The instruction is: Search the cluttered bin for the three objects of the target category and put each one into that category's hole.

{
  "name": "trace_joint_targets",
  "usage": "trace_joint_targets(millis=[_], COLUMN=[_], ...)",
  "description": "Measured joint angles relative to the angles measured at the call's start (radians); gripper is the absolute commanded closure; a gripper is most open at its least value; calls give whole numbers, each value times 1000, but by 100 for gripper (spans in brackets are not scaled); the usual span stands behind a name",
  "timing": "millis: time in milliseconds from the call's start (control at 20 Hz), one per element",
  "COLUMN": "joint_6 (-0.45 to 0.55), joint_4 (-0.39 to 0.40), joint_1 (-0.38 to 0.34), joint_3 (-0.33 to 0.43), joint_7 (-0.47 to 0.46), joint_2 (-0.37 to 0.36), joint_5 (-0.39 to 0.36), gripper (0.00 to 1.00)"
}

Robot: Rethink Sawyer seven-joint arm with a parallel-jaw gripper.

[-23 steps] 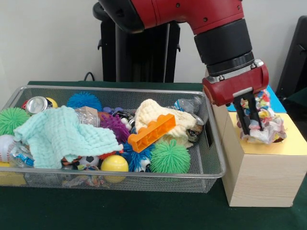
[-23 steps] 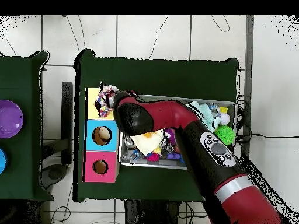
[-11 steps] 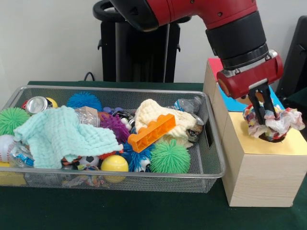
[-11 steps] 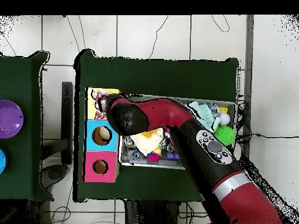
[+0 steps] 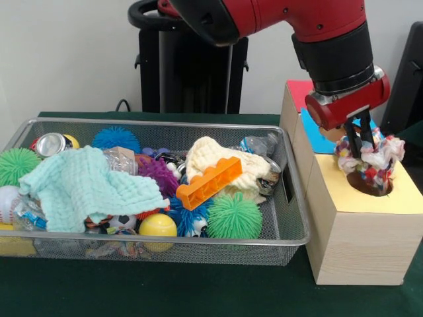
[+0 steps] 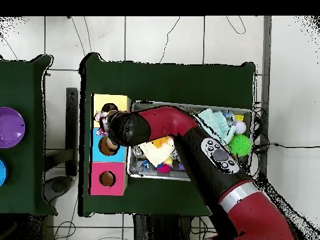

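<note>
My gripper (image 5: pixel 362 144) is shut on a crumpled multicoloured cloth (image 5: pixel 378 160). The cloth hangs over the round hole (image 5: pixel 374 189) in the yellow top (image 5: pixel 344 191) of the wooden box, and its lower end reaches the hole's rim. In the overhead view the arm's head covers the gripper; a bit of the cloth (image 6: pixel 100 116) shows at the edge of the yellow section (image 6: pixel 111 100). Inside the wire bin (image 5: pixel 295 221) lie a mint cloth (image 5: pixel 86 188) and a cream cloth (image 5: pixel 210 156) among other clutter.
An orange toy brick (image 5: pixel 210 181) rests on the cream cloth. Green spiky balls (image 5: pixel 233 215), a blue one (image 5: pixel 115 139), a yellow ball (image 5: pixel 158 226) and a crushed can (image 5: pixel 50 143) fill the bin. The box also has a blue hole (image 6: pixel 108 145) and a pink hole (image 6: pixel 107 179).
The gripper carried the multicoloured cloth from the box's front part back over the yellow hole and turned; the cloth still hangs about as high, bunched at the hole. The bin's contents have not moved.
</note>
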Motion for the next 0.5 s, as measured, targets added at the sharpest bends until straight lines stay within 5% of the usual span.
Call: trace_joint_targets(millis=[500], joint_6=[-18], joint_4=[0], joint_1=[3], joint_3=[0], joint_7=[0], joint_2=[20], joint_5=[-6], gripper=[100])
